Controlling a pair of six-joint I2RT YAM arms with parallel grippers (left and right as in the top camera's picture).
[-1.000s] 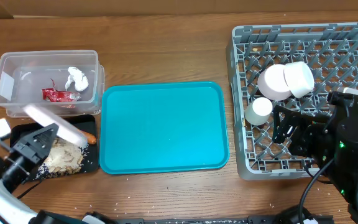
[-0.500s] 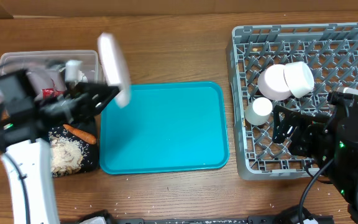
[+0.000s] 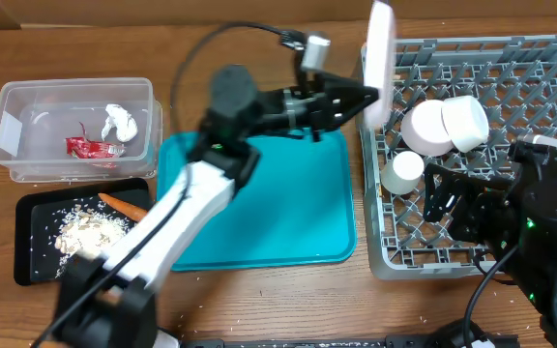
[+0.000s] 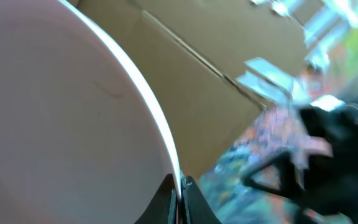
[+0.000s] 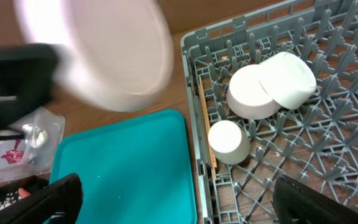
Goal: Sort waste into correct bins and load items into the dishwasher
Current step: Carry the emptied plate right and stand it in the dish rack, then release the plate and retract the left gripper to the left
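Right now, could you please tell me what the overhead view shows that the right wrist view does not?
Only overhead: the left arm in full, and the whole clear tub and black tray, which the wrist view clips. Only right wrist: chopsticks along the left wall of the rack, and that the right end effector is open. Both: the plate in the left end effector, teal tray, two bowls, cup.

No readable text, label, brand, number or sign shows anywhere.
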